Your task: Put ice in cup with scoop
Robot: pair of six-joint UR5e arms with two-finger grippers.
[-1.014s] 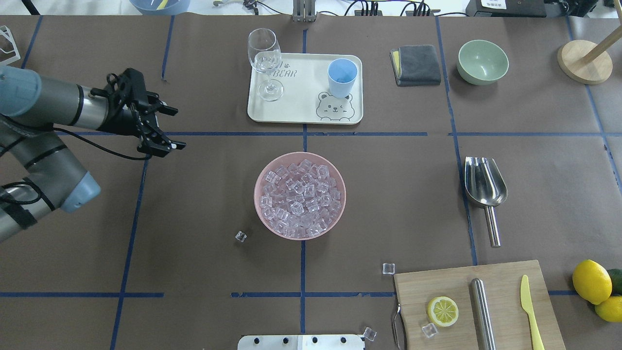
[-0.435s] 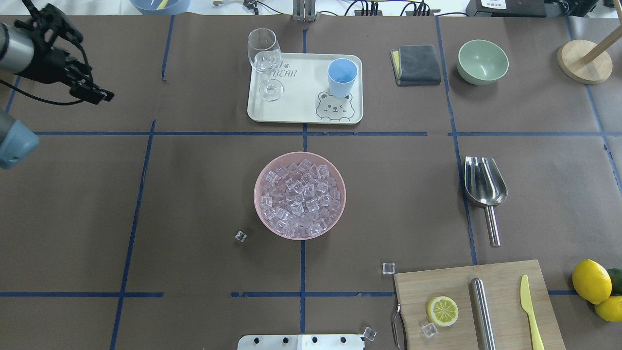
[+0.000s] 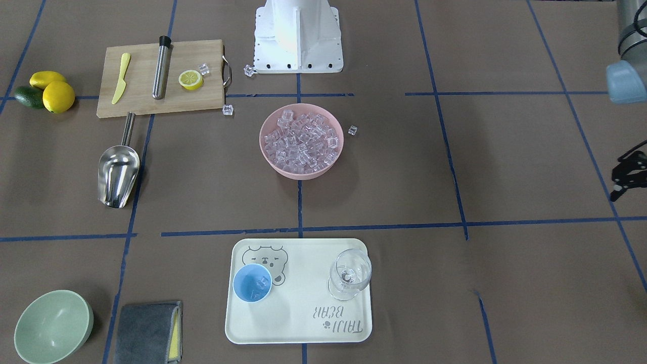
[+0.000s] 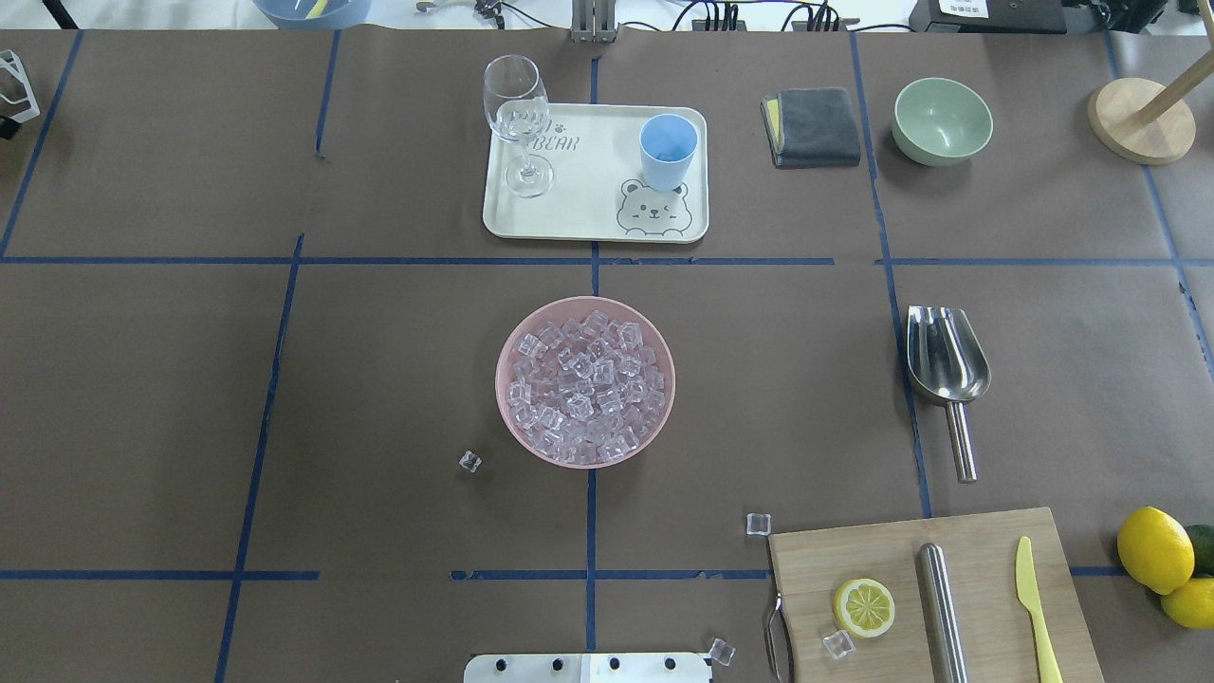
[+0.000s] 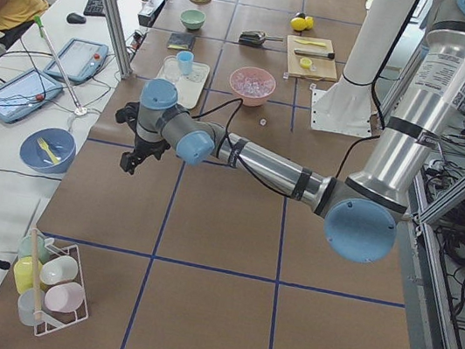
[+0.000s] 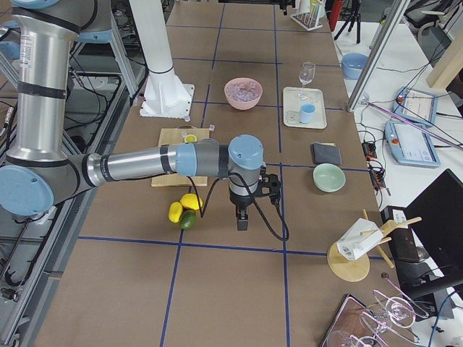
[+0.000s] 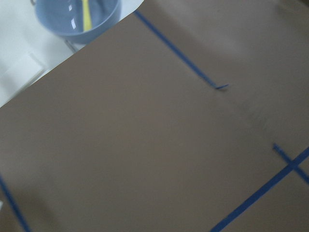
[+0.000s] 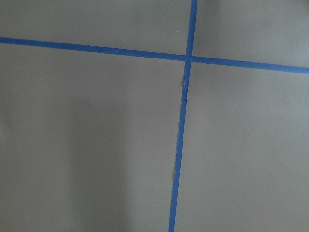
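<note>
The ice (image 4: 585, 381) fills a pink bowl (image 4: 505, 398) at the table's middle; it also shows in the front view (image 3: 302, 140). A few loose cubes (image 4: 469, 461) lie around it. The light-blue cup (image 4: 668, 152) stands upright on a cream tray (image 4: 588, 213), with a cube or two inside (image 3: 252, 283). The steel scoop (image 4: 945, 365) lies on the table to the right, untouched. My left gripper (image 3: 626, 177) is far to the left, cut by the front view's edge, open and empty. My right gripper (image 6: 241, 219) hangs near the lemons, open and empty.
A wine glass (image 4: 517, 119) stands on the tray. A grey cloth (image 4: 812, 126) and green bowl (image 4: 942, 120) sit at the far right. A cutting board (image 4: 854, 555) holds a lemon slice, steel cylinder and yellow knife. Lemons (image 4: 1154, 549) lie beside it.
My left arm has swung away to the left and back, out of the overhead view. Nothing on the table has moved.
</note>
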